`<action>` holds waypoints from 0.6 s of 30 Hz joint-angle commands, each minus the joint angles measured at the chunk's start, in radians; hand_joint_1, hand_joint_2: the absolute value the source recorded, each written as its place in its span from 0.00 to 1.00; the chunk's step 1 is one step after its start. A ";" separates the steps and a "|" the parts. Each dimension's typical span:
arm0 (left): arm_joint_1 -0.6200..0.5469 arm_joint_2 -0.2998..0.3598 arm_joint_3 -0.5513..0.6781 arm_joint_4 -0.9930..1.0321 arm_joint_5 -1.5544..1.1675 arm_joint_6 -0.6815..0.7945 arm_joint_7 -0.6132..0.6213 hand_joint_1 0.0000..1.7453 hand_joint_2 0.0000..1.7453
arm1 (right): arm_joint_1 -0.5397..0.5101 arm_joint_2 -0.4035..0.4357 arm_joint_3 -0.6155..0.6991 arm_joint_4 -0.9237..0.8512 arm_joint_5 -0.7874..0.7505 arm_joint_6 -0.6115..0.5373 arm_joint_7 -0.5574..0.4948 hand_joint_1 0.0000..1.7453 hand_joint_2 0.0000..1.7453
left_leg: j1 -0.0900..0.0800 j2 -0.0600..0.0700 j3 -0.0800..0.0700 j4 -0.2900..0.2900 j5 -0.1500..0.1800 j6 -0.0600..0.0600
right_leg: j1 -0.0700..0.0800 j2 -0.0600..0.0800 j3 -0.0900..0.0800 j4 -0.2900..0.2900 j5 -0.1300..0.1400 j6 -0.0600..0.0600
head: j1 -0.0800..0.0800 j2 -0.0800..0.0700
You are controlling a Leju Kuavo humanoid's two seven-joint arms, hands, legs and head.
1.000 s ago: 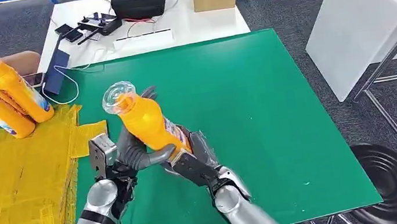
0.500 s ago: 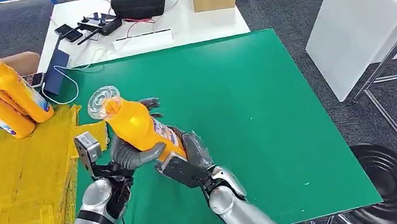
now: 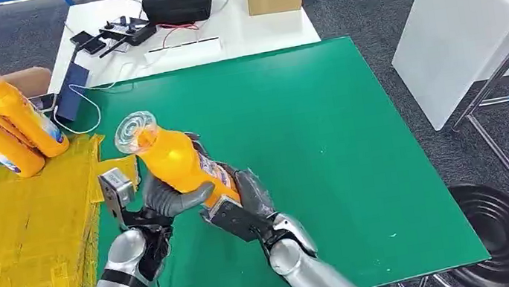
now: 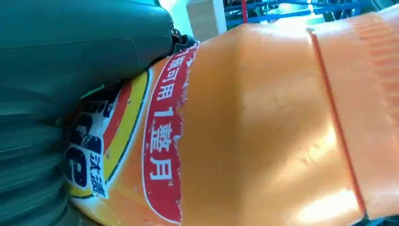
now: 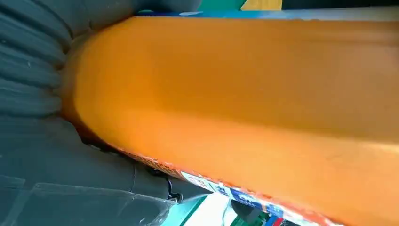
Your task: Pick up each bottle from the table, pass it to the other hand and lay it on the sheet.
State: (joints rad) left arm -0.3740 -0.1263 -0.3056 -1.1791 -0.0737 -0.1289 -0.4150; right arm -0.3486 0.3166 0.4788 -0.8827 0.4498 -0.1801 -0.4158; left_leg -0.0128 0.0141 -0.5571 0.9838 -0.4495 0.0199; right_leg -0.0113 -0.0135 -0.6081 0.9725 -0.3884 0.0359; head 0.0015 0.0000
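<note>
Above the green tabletop (image 3: 326, 141), both the left hand (image 3: 162, 201) and right hand (image 3: 234, 206) grip one orange bottle (image 3: 179, 165), long axis tilted, clear cap pointing far-left and up.

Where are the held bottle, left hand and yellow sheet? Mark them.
held bottle (image 3: 183, 161), head view, orange body.
left hand (image 3: 169, 198), head view, thumb across the bottle.
yellow sheet (image 3: 20, 236), head view, bare middle.

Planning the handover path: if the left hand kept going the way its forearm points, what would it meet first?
Already against it: the left hand grips the tilted orange plastic bottle. Beyond it, probably bare green mat; depth is unclear.
</note>
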 commanded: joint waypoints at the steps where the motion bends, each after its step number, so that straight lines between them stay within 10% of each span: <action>1: -0.074 0.033 0.033 0.030 -0.200 0.211 0.011 1.00 1.00 | 0.075 -0.087 0.018 -0.177 -0.039 0.028 -0.021 0.00 1.00 | 0.003 -0.004 0.004 0.001 -0.002 -0.002 | 0.003 -0.002 0.006 -0.001 -0.002 -0.001 | 0.000 0.000; 18: -0.292 0.253 0.331 0.496 -1.103 0.827 0.279 1.00 1.00 | 0.159 -0.198 -0.068 -0.511 -0.183 0.096 -0.044 0.00 1.00 | 0.004 -0.001 0.004 0.001 -0.001 -0.004 | 0.003 0.002 0.004 0.000 -0.001 -0.001 | 0.001 0.000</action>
State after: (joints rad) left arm -0.5187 0.0424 -0.0850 -0.9974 -1.0523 0.6417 -0.1929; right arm -0.1935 0.1816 0.4330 -1.2992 0.3030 -0.0996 -0.4505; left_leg -0.0116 0.0145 -0.5571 0.9837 -0.4482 0.0181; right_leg -0.0107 -0.0123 -0.6084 0.9732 -0.3881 0.0355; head 0.0023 0.0000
